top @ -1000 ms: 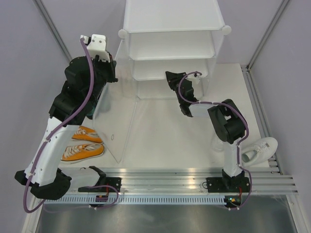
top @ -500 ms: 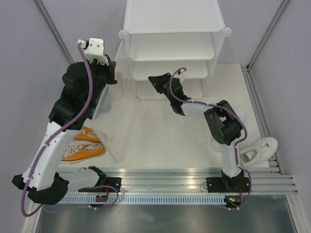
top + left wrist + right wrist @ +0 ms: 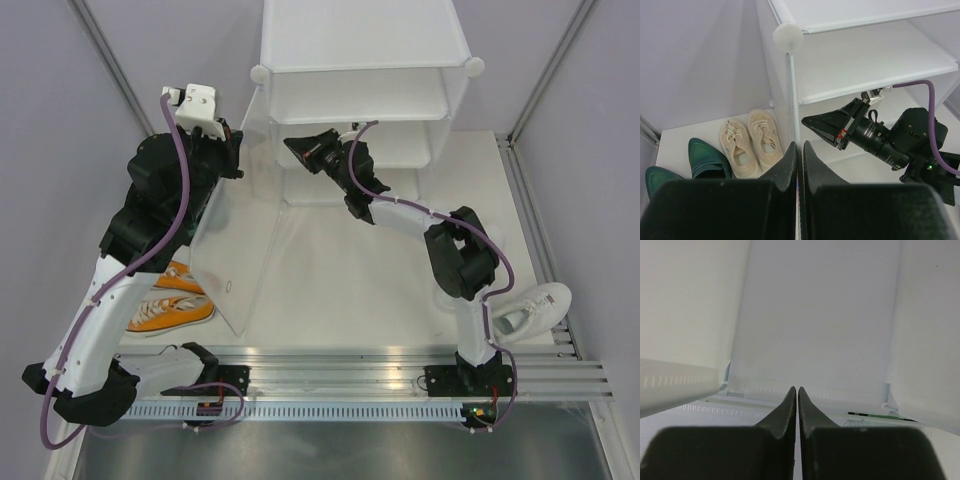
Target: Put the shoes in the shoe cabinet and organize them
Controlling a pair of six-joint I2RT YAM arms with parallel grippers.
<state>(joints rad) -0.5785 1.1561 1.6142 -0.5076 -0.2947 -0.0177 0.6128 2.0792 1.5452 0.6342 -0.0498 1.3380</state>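
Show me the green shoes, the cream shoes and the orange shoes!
green shoes (image 3: pixel 705 155), left wrist view, top of the right-hand shoe.
cream shoes (image 3: pixel 762 127), left wrist view, laces of the right-hand shoe.
orange shoes (image 3: pixel 165 313), top view, side of the nearer shoe.

From the top external mount, looked steeply down from above and behind both arm bases. Stood far enough off to take in the whole white tabletop (image 3: pixel 340 290) and the tall white plastic open-front shelf cabinet (image 3: pixel 360 60) at its far edge. From the left wrist, looked forward and down past the black left gripper (image 3: pixel 800 150), near the cabinet's left front post. Caught the black right gripper (image 3: pixel 810 121) reaching into a tier. Shared that gripper (image 3: pixel 292 146) and that corner with the overhead view. From the right wrist, peered along its own fingers (image 3: pixel 787 410) from very close. Faced bare white panels inside the tier.
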